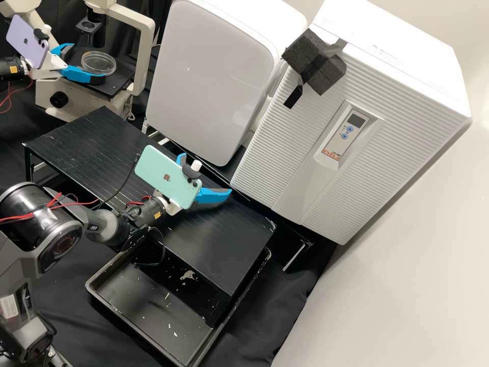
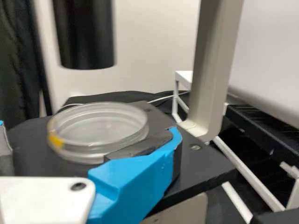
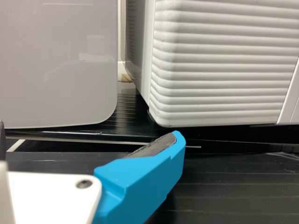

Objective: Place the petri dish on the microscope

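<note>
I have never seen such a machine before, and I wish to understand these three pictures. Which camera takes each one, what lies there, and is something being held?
The machine is two robot arms, each ending in a grasping part, or end effector, with two blue fingers. The high view comes from a fixed camera looking down on the bench; the other two views come from a camera on each arm's wrist.

The left end effector is at the microscope, fingers open, with one beside the petri dish. The dish rests on the microscope's black stage. The right end effector is open above a black platform, near a dark tray. Neither seems to be holding anything.
</note>
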`<state>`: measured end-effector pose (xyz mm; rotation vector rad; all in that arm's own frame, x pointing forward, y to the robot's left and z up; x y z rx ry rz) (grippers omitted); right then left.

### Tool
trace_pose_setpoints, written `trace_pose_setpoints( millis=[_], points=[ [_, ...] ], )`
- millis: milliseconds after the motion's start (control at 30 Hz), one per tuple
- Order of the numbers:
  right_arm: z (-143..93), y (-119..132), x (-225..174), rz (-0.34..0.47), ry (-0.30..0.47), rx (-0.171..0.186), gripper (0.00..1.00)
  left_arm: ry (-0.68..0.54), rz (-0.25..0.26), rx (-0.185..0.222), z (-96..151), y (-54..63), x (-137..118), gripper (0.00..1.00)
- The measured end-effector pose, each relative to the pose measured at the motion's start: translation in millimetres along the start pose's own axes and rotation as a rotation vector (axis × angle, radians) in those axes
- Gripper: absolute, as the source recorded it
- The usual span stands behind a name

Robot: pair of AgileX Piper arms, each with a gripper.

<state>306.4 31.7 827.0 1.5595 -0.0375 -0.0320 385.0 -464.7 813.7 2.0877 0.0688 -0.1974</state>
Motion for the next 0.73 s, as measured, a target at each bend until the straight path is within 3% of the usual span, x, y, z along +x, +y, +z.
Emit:
trace_pose_setpoints(
  millis=[133, 367, 600, 633, 667, 733],
  points=[
    [0.0, 0.0, 0.0, 0.0, 0.0, 0.0, 1.0, 0.005, 0.022, -0.006, -2.4, 1.1, -21.3, 1.0],
    [0.0, 0.0, 0.0, 0.0, 0.0, 0.0, 1.0, -0.007, 0.035, -0.024, 12.9, -7.3, -70.6, 1.0],
    [0.0, 0.0, 0.0, 0.0, 0.0, 0.0, 1.0, -0.021, 0.052, -0.007, 17.7, -7.5, -77.6, 1.0],
    [0.0, 0.0, 0.0, 0.0, 0.0, 0.0, 1.0, -0.018, 0.072, -0.024, 20.7, -8.7, -80.5, 1.0],
    [0.0, 0.0, 0.0, 0.0, 0.0, 0.0, 1.0, -0.001, 0.119, -0.071, 25.7, -13.0, -88.2, 1.0],
    [0.0, 0.0, 0.0, 0.0, 0.0, 0.0, 1.0, -0.01, 0.155, -0.104, 39.2, -27.9, -108.0, 1.0]
  ],
)
